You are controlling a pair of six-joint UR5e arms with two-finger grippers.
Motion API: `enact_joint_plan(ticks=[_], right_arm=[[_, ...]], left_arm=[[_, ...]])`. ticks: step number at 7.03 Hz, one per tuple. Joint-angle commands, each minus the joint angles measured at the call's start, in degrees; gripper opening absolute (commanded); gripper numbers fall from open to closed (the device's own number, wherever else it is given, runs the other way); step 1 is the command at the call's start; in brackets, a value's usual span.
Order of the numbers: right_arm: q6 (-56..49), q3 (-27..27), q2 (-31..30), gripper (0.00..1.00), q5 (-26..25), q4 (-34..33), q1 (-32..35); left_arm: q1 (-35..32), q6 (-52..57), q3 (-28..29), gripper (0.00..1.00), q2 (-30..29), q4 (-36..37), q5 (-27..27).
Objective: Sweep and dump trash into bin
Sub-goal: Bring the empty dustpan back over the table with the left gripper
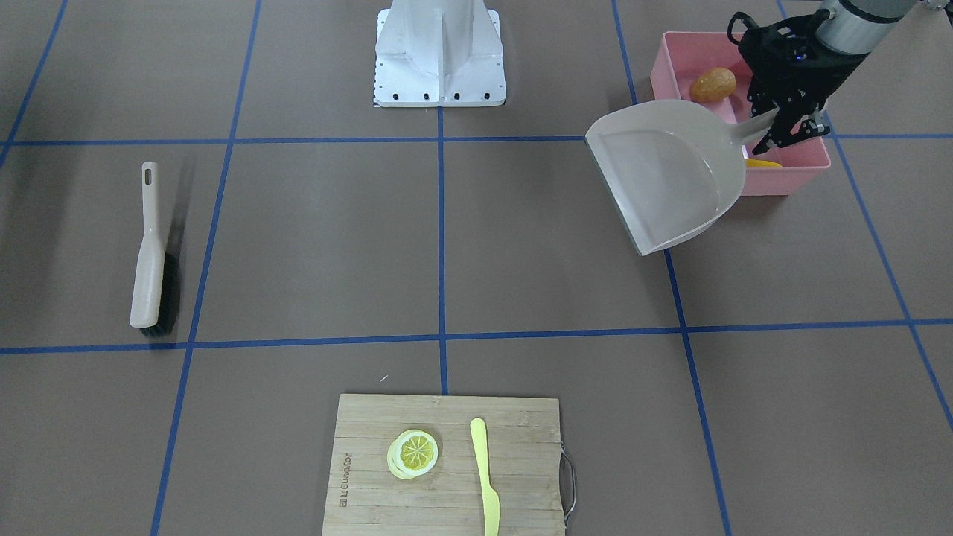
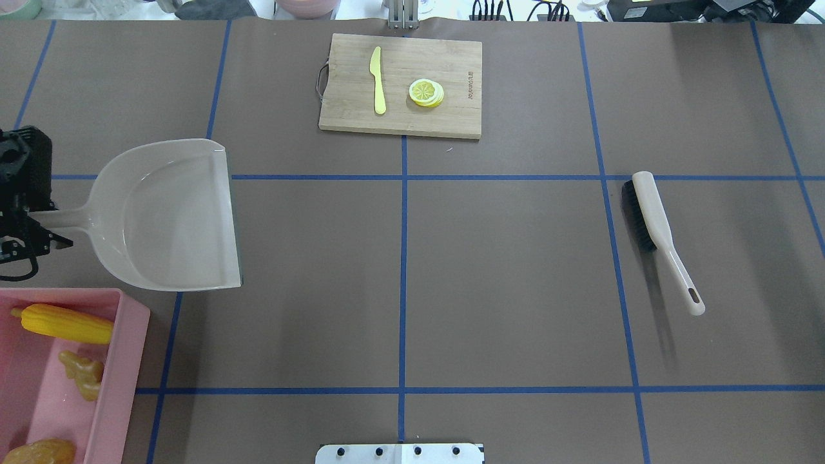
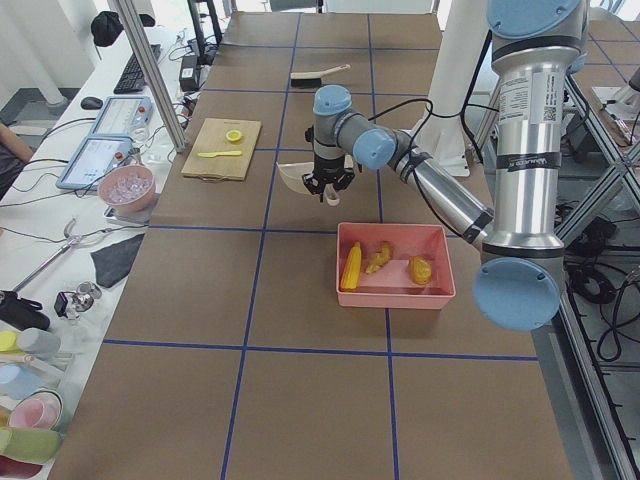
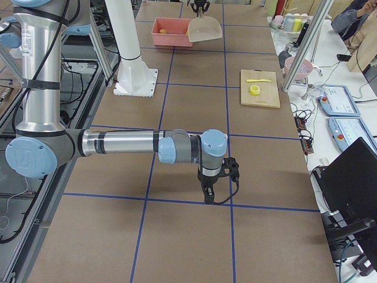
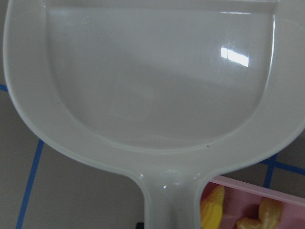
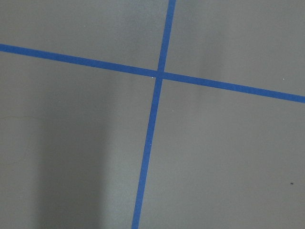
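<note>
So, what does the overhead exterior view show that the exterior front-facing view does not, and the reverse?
Only overhead: the ginger root and the whole corn cob inside the pink bin. Only front-facing: the whole potato, which overhead crops at its bottom edge. Both: the left gripper shut on the handle of the empty dustpan, the brush lying on the table, and the cutting board with lemon slice and plastic knife.

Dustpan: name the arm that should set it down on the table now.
Left. The left pincer holds the empty dustpan by its handle beside the bin; the right arm hangs far across the table.
</note>
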Motion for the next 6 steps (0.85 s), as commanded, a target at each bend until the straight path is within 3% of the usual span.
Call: enact_joint_plan(ticks=[1, 4, 6], right_arm=[[0.0, -0.1, 0.0, 1.0, 0.0, 0.0, 0.0], [0.0, -0.1, -0.1, 1.0, 0.0, 0.0, 0.0], [0.0, -0.1, -0.2, 1.0, -0.1, 0.0, 0.0]], left_arm=[[-0.2, 7.4, 7.1, 0.0, -5.7, -2.9, -0.2], [0.1, 12.4, 13.4, 0.0, -9.4, -4.0, -0.8], [0.1, 12.2, 21.0, 0.0, -13.4, -6.4, -4.9]])
